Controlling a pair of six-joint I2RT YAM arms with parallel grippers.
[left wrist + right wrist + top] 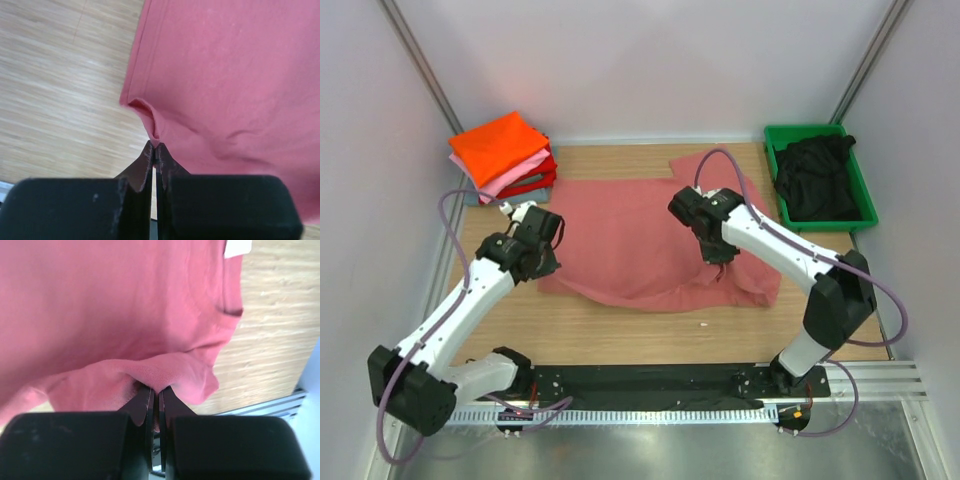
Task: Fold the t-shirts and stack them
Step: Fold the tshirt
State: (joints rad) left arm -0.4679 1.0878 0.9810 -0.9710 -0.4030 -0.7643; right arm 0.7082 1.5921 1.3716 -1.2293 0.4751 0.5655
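Wooden table (620,340): salmon t-shirt (630,240) pinched in right gripper (156,390), seemingly also left gripper (154,146).

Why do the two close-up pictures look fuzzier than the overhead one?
Top view: even, soft light, everything sharp, only faint shadows. Left wrist view: the black fingers sit very near the lens and blur; the shirt looks slightly soft. Right wrist view: fingers blurred likewise, the table grain blurry, the white label washed out.

Matt salmon-red cloth t-shirt (630,250) on grained wood table (620,335); glossy green plastic bin (858,185).
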